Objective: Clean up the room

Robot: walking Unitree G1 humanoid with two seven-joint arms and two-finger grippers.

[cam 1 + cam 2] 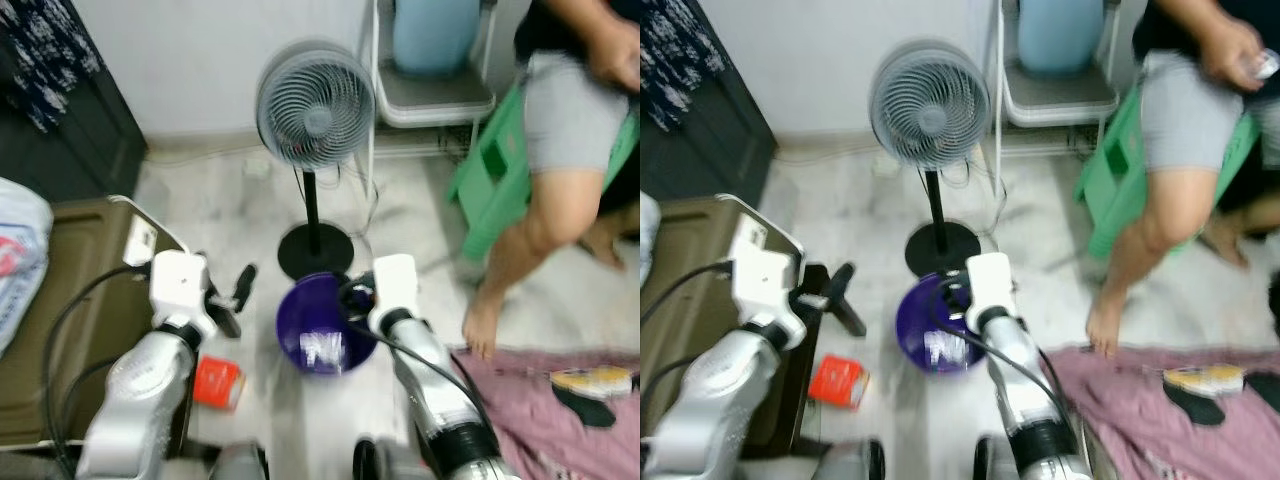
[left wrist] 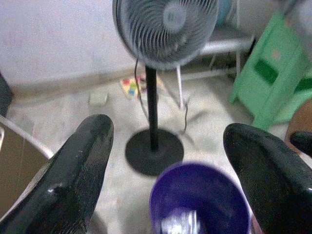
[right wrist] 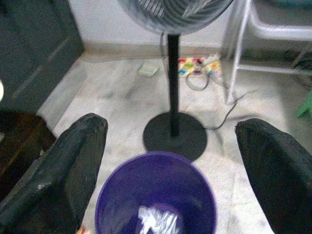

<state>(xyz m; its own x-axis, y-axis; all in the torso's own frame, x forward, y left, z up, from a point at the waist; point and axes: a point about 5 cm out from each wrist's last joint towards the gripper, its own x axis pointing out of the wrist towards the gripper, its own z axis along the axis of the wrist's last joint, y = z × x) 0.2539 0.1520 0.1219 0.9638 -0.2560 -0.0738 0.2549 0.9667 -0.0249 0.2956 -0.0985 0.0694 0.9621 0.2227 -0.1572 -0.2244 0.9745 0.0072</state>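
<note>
While both arms reach forward over the pale floor (image 1: 200,200), a purple bin (image 1: 325,325) stands at the middle of the head views, just below the black base of a grey fan (image 1: 315,105). Something pale and crumpled, perhaps plastic wrap (image 3: 156,219), lies at the bin's bottom. At the bin's 3 o'clock rim sits the right tool (image 3: 170,161), its fingers (image 3: 278,165) spread wide with nothing between them, the bin's mouth showing in the gap. At the bin's 9 o'clock, slightly apart from it, the left tool (image 2: 165,170) is likewise wide open and empty, one black finger (image 1: 243,282) showing past its white wrist. A red packet (image 1: 218,383) lies on the floor at 7 o'clock from the bin, beside a brown case (image 1: 60,300). Pink cloth (image 1: 560,410) spreads at 4 o'clock, with a bare-legged person (image 1: 560,170) sitting at 2 o'clock on a green stool (image 1: 490,170).
</note>
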